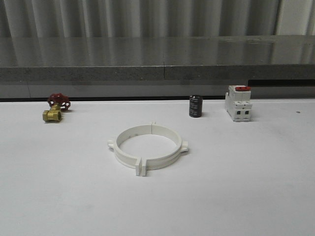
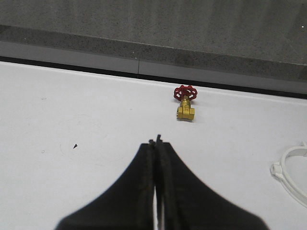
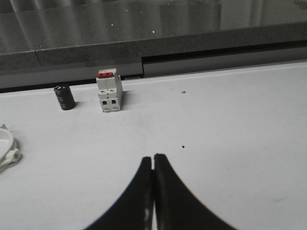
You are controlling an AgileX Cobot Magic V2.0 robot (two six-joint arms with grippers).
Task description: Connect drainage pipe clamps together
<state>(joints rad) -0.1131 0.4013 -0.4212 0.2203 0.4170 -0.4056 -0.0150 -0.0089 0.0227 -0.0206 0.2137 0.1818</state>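
Left hand (image 2: 157,143) and right hand (image 3: 153,160) both clenched on nothing, above bare white table (image 1: 256,187).

The two white plastic semicircular pipe clamps (image 1: 147,146) lie mid-table, flanges meeting to form a ring; whether they are actually latched seems likely but is hard to judge. Along the far edge stand a brass valve with a red handwheel (image 1: 55,108) towards the left corner, a small black cylinder (image 1: 195,106) and a white boxy red-topped switch (image 1: 238,103) further right.
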